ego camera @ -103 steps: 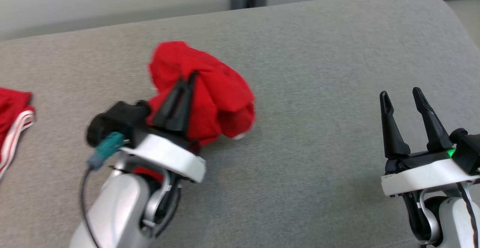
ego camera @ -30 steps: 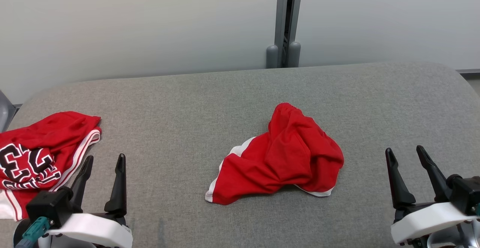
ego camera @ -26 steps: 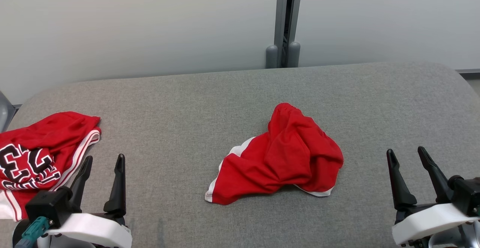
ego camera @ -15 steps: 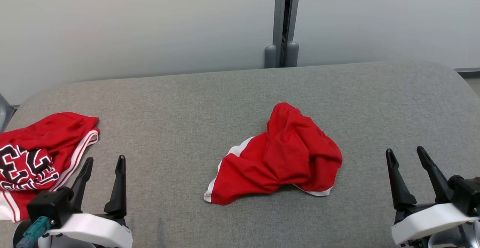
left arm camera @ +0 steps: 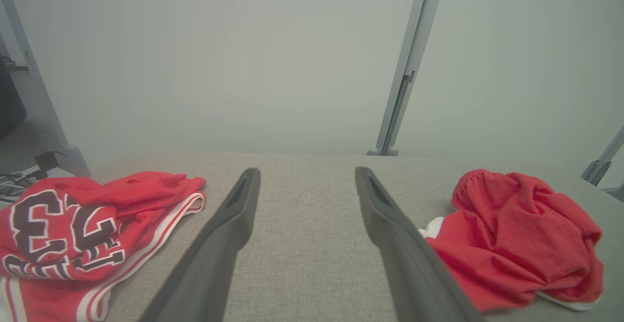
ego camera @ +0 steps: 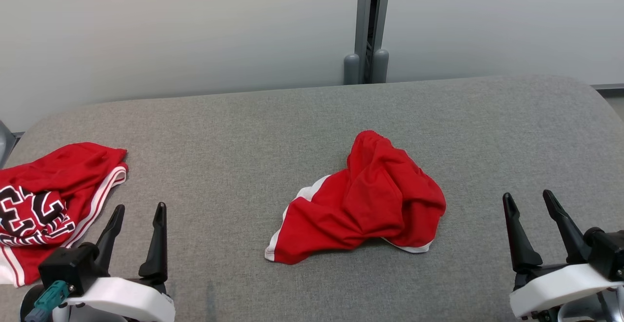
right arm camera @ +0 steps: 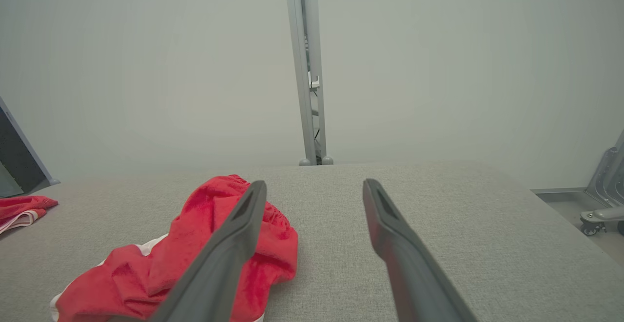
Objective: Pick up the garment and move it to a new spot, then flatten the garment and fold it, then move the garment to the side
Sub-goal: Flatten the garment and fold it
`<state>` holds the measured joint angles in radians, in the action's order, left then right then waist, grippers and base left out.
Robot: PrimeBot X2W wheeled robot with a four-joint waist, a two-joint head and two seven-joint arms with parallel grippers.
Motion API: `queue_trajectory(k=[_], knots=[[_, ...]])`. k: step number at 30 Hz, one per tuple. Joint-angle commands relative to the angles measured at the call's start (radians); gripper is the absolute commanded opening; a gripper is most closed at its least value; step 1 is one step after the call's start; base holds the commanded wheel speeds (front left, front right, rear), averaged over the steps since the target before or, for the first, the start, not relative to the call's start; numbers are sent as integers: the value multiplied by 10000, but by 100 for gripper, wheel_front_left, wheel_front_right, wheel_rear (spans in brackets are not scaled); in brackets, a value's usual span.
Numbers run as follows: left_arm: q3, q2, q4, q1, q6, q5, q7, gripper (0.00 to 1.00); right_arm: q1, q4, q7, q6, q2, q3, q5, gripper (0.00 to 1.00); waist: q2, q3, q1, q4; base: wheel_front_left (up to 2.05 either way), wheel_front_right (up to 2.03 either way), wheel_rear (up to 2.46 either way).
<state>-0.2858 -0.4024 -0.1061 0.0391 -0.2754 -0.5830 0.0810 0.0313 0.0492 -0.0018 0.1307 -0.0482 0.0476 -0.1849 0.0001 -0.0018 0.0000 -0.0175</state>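
The garment (ego camera: 363, 205) is a crumpled red piece with white trim, lying in a heap at the middle of the grey table (ego camera: 253, 132). It shows at the right in the left wrist view (left arm camera: 516, 244) and at the lower left in the right wrist view (right arm camera: 195, 258). My left gripper (ego camera: 139, 209) stands open at the lower left, well apart from the heap, nothing between its fingers. My right gripper (ego camera: 529, 197) is open at the lower right, also apart from it and empty.
A second red garment with black and white lettering (ego camera: 46, 205) lies at the table's left edge, close beside my left gripper. A grey post (ego camera: 368, 25) and a pale wall stand behind the table. The table's right end is rounded.
Over the last second the garment and both grippers have stayed where they were; the head camera has shifted slightly. Earlier, my left gripper was shut on the garment and has let it go.
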Motion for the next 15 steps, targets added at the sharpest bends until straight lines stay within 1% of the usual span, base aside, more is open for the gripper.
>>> queue_trajectory(k=[1,9,13,15], knots=[[5,-40,-45,-49,-55,13,38,100,-3,-1,-66,1,-41,25,-29,100,-1,21,0,2,0,0,0],[21,-32,-144,-245,-81,6,74,100,-357,-45,-74,1,-41,158,-134,100,-1,374,0,63,0,0,0],[19,-34,-264,-631,-5,71,110,100,-1044,-265,-76,1,-53,268,-259,100,-1,970,0,199,0,0,0],[-17,-52,-292,-885,71,142,122,100,-1564,-525,-121,1,-212,337,-349,100,-1,1354,0,304,0,0,0]])
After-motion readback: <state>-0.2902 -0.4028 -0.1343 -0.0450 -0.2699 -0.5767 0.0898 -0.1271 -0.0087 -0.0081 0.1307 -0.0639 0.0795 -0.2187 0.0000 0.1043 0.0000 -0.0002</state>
